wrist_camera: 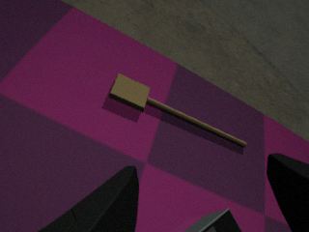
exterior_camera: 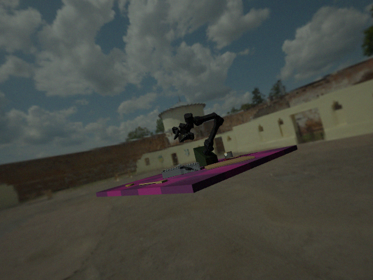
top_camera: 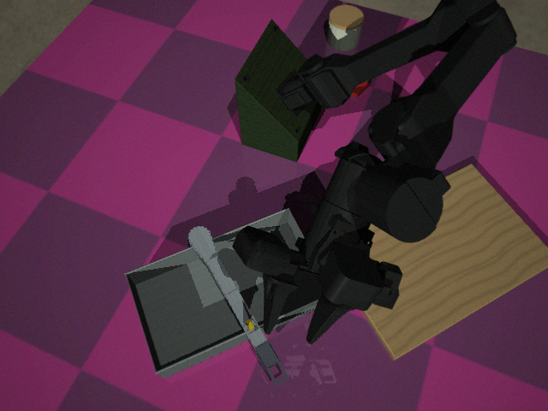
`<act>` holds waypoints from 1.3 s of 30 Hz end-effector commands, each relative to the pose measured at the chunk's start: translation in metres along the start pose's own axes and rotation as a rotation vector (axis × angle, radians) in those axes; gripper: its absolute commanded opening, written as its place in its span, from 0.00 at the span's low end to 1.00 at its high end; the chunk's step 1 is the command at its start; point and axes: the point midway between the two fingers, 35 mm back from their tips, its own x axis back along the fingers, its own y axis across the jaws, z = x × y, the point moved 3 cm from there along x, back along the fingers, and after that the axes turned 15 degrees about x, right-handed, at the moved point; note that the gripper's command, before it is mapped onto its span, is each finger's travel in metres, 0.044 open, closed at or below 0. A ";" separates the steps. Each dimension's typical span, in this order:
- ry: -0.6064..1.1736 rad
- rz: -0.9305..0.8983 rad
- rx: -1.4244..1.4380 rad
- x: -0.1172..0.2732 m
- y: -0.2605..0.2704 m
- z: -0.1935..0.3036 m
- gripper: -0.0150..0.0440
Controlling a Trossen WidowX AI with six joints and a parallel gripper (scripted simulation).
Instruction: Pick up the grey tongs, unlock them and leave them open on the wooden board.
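Note:
The grey tongs lie shut across the roasting tin. Their rounded end is at the tin's far rim; the end with a wire loop sticks out past the near rim, beside a small yellow part. My gripper is open and empty, high above the table. In the top view its fingers appear just right of the tongs' yellow part and hide the tin's right part. The wooden board lies to the right of the tin, bare where it shows; the arm hides its left corner.
My arm is mounted on a dark green wedge. A lidded jar and a red object are behind it. A wooden tool with a square head lies near the table edge.

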 end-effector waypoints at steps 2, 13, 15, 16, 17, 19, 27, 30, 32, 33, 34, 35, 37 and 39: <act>0.236 -0.146 0.235 -0.035 0.031 0.072 0.69; 0.435 -0.369 0.475 -0.051 0.068 0.145 0.69; 0.435 -0.369 0.475 -0.051 0.068 0.145 0.69; 0.435 -0.369 0.475 -0.051 0.068 0.145 0.69; 0.435 -0.369 0.475 -0.050 0.068 0.146 0.69; 0.435 -0.369 0.475 -0.048 0.066 0.151 0.69; 0.435 -0.369 0.475 -0.050 0.067 0.151 0.69; 0.435 -0.369 0.475 -0.053 0.067 0.153 0.69; 0.435 -0.369 0.475 -0.056 0.068 0.154 0.69; 0.435 -0.369 0.475 -0.058 0.068 0.155 0.69; 0.435 -0.369 0.475 -0.059 0.068 0.155 0.69; 0.435 -0.369 0.475 -0.060 0.069 0.156 0.69; 0.435 -0.369 0.475 -0.063 0.069 0.158 0.69; 0.435 -0.369 0.475 -0.066 0.070 0.159 0.69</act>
